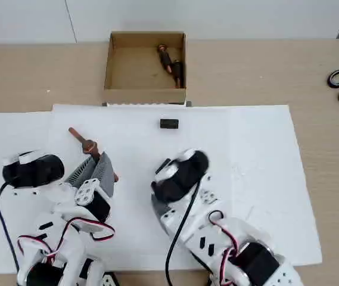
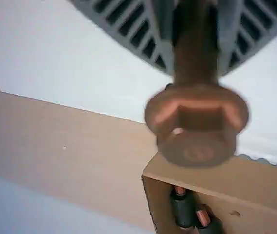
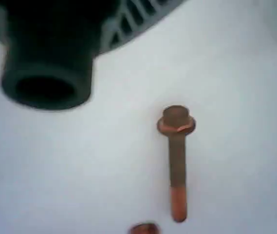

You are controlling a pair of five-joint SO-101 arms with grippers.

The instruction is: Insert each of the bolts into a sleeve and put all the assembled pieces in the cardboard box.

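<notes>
Left gripper (image 1: 96, 159) clamped on bolt (image 2: 196, 122), head pointing outward; right gripper (image 3: 55, 19) pinching black sleeve (image 3: 46, 80); loose bolt (image 3: 176, 161) lying on white paper (image 1: 246, 155); spare sleeve (image 1: 169, 124) farther out; cardboard box (image 1: 114, 65) at back holds assembled pieces (image 1: 170, 62)

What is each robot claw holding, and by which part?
The left gripper holds a copper-coloured metal bolt by its shank. The right gripper holds a black tubular sleeve by its back end.
</notes>
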